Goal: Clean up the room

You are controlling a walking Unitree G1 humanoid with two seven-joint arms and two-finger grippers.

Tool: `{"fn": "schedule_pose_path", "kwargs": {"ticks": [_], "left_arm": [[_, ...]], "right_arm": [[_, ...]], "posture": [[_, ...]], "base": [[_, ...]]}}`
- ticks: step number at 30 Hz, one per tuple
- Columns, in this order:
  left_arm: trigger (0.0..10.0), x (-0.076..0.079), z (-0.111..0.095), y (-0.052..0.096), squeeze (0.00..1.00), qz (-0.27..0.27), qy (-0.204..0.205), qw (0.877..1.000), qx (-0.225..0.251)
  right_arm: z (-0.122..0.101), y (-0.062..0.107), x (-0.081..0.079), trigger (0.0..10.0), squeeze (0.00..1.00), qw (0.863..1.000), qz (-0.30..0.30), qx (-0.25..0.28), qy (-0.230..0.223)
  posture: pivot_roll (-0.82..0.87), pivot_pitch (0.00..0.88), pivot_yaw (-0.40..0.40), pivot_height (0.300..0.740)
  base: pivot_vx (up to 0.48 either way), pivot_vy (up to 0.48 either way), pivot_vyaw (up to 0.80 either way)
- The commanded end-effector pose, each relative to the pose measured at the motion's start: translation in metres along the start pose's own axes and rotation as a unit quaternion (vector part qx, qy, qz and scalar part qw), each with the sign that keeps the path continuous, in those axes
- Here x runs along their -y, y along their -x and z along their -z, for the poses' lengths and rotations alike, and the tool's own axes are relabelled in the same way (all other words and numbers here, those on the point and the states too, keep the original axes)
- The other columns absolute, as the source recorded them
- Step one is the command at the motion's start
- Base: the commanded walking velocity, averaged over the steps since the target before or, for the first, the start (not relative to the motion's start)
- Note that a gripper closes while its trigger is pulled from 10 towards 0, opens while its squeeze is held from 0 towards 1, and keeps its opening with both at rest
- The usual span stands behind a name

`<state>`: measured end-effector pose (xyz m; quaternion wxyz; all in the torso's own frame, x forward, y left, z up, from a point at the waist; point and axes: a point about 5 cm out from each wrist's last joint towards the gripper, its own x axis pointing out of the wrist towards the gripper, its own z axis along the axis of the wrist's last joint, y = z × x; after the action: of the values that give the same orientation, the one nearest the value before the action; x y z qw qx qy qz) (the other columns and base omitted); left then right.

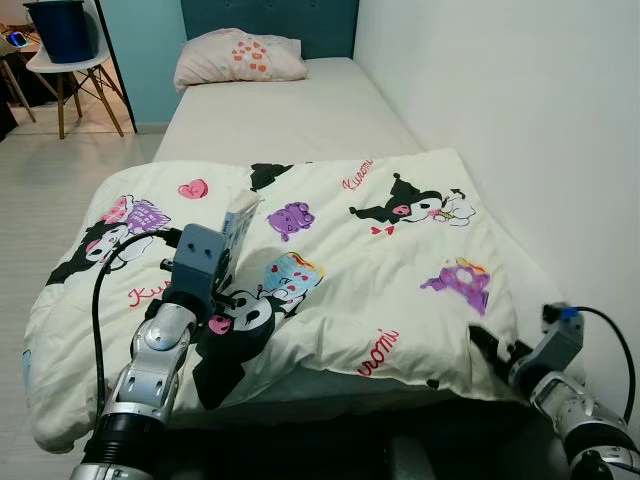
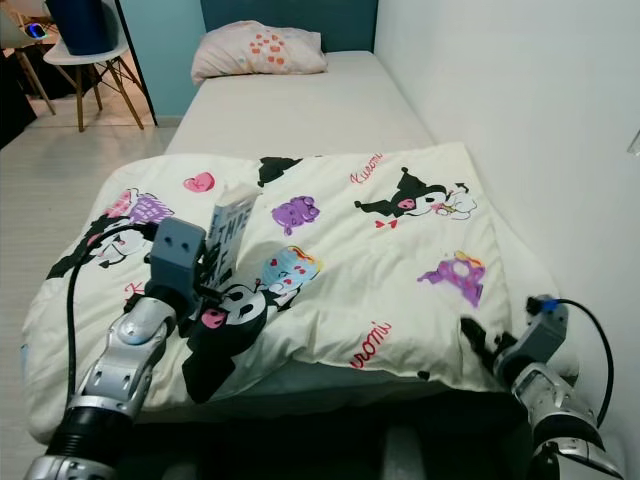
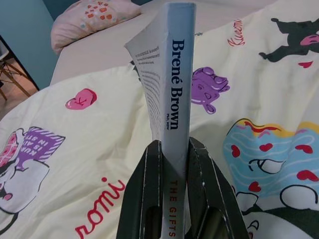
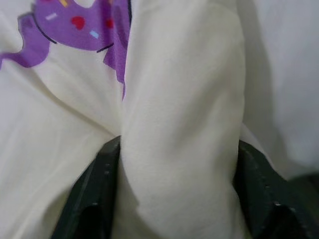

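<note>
Left gripper point(image 3: 175, 164) clamped on a book point(image 3: 175, 84), spine facing the wrist camera; spine reads "Brené Brown" and, lower down, "THE GIFTS". Both fingers point(image 3: 144, 189) press the book's covers near its lower end, book standing upright between them, pages fanning slightly on one side. From the head views the book point(image 1: 240, 222) is held above the left half of the blanket point(image 1: 330, 260), just over a blue-and-yellow cartoon print. Blanket is cream with cartoon figures, hearts and red lettering, spread over the near end of the bed point(image 1: 290, 120); far end of mattress bare, pillow point(image 1: 238, 56) at the headboard. Right gripper point(image 1: 490, 350) at the blanket's near right corner, by the wall; wrist view shows a thick fold of cream cloth point(image 4: 182, 129) pinched between its two fingers point(image 4: 92, 199), purple print just beyond. Chair point(image 1: 70, 70) on the floor at far left carries a dark blue bin point(image 1: 62, 28)
</note>
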<state>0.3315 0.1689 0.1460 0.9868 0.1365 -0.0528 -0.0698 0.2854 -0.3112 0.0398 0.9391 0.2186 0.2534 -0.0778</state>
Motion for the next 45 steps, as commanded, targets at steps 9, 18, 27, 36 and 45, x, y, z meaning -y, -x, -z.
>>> {"fn": "schedule_pose_path", "kwargs": {"ticks": [9, 18, 27, 36, 45], "left_arm": [[10.0, 0.0, -0.013, -0.006, 0.0, -0.002, -0.004, 0.999, 0.032], [10.0, -0.001, -0.014, -0.007, 0.0, -0.004, -0.005, 0.999, 0.034], [10.0, -0.001, -0.015, -0.007, 0.0, -0.005, -0.007, 0.999, 0.036], [10.0, 0.0, -0.015, -0.006, 0.0, -0.004, -0.006, 0.999, 0.035], [10.0, -0.001, -0.016, -0.006, 0.0, -0.004, -0.009, 0.999, 0.037]], "right_arm": [[-0.004, 0.001, 0.004, 0.0, 0.0, 0.999, 0.018, 0.023, -0.016], [-0.039, 0.0, -0.006, 0.0, 0.0, 0.997, 0.022, 0.078, 0.019], [-0.064, 0.007, 0.004, 0.0, 0.0, 0.989, 0.069, 0.072, 0.106], [-0.102, 0.032, 0.037, 0.0, 0.0, 0.96, 0.202, 0.109, 0.157], [-0.119, 0.045, 0.048, 0.0, 0.0, 0.943, 0.251, 0.112, 0.186]], "posture": [[-0.02, 0.0, -0.046, 0.522], [-0.02, 0.0, -0.041, 0.522], [-0.02, 0.0, -0.048, 0.522], [-0.02, 0.0, -0.045, 0.522], [-0.02, 0.0, -0.048, 0.522]], "base": [[0.0, 0.0, 0.0], [0.0, 0.0, 0.0], [0.0, 0.0, 0.0], [0.0, 0.0, 0.0], [0.0, 0.0, 0.0]]}}
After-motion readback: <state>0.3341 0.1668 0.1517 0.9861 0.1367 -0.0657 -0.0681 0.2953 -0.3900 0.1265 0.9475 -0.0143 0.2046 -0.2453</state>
